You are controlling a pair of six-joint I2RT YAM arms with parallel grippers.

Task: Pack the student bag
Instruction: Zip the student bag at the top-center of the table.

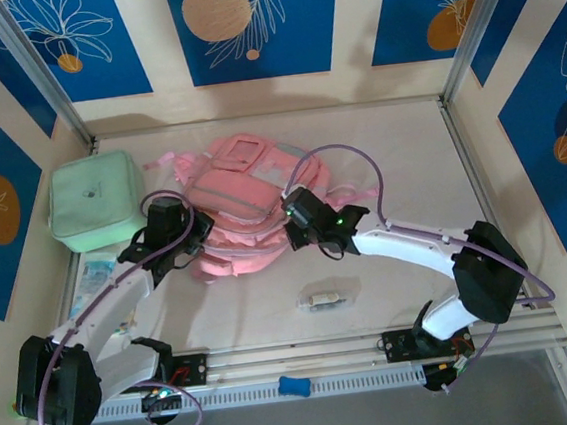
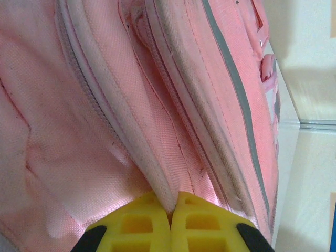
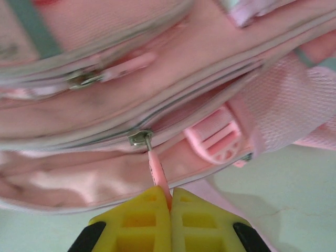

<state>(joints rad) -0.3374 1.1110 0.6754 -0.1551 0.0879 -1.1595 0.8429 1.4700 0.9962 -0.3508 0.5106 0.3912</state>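
On the student bag [image 1: 237,202], left jaws pinch apparent piping [image 2: 163,194], right jaws the zipper pull [image 3: 159,178]; case logo [image 1: 94,194] unreadable.

student bag [image 1: 235,205] centre, open table [image 1: 404,156] right

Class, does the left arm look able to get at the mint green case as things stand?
Probably not yet: the left gripper is shut on a piped fold of the student bag. Once it lets go, the mint green case lies close on its left, with bare table between.
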